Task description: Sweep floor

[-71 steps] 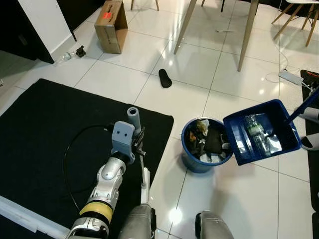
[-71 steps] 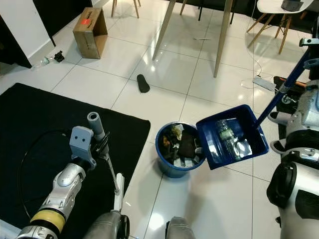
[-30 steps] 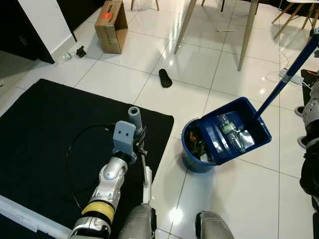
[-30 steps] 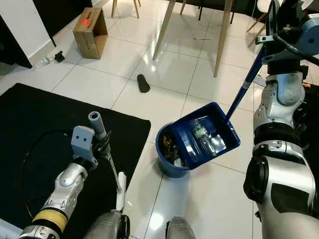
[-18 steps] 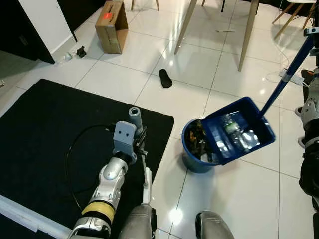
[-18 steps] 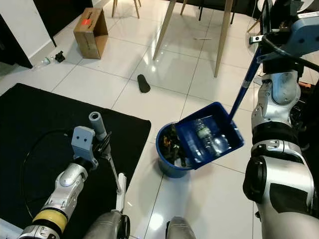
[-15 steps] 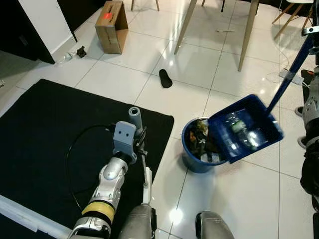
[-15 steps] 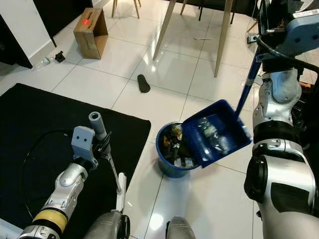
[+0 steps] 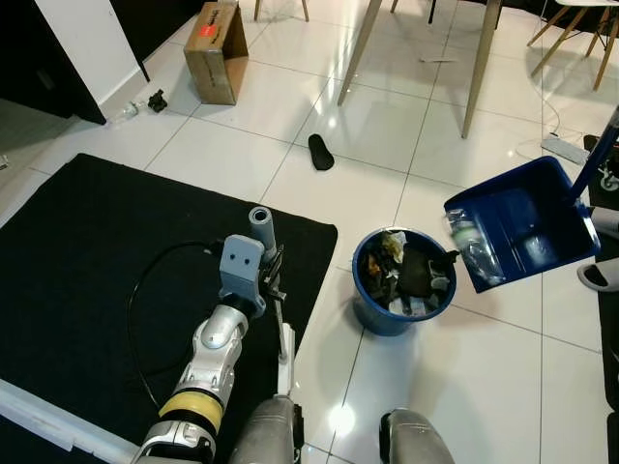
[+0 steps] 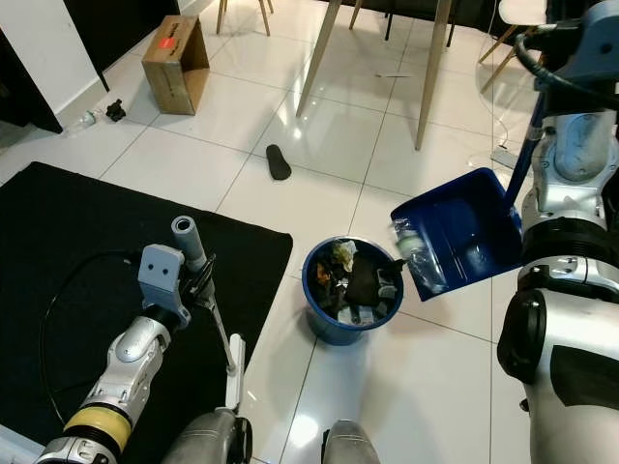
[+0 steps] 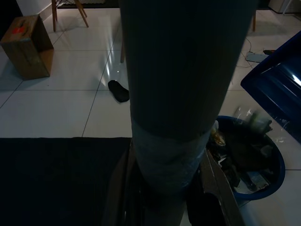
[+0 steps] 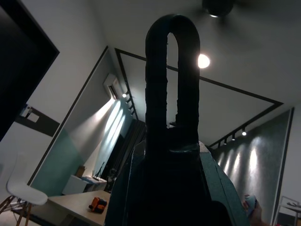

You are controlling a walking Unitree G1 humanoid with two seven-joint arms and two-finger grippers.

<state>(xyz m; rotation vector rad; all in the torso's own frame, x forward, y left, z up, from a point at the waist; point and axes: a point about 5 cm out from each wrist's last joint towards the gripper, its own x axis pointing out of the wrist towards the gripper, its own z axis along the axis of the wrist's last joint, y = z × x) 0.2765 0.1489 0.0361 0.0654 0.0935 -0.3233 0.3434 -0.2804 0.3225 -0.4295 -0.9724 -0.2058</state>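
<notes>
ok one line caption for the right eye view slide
Right arm tips blue dustpan, clear plastic bottle at its lip, beside full blue bin.

A blue dustpan [image 10: 456, 241] on a long blue handle [image 10: 525, 162] hangs tilted just to the right of a round blue bin [image 10: 350, 289], open edge toward it. A clear plastic bottle [image 10: 416, 253] lies at the pan's lower lip. The bin (packed with dark rubbish) stands on white floor tiles [image 10: 319, 126]. A thin grey broom handle [image 10: 219, 331] slants over the black mat [image 9: 87, 251].

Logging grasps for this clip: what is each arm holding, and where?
Left gripper: broom, near the handle's top. Right gripper: dustpan, by its long blue handle.
</notes>
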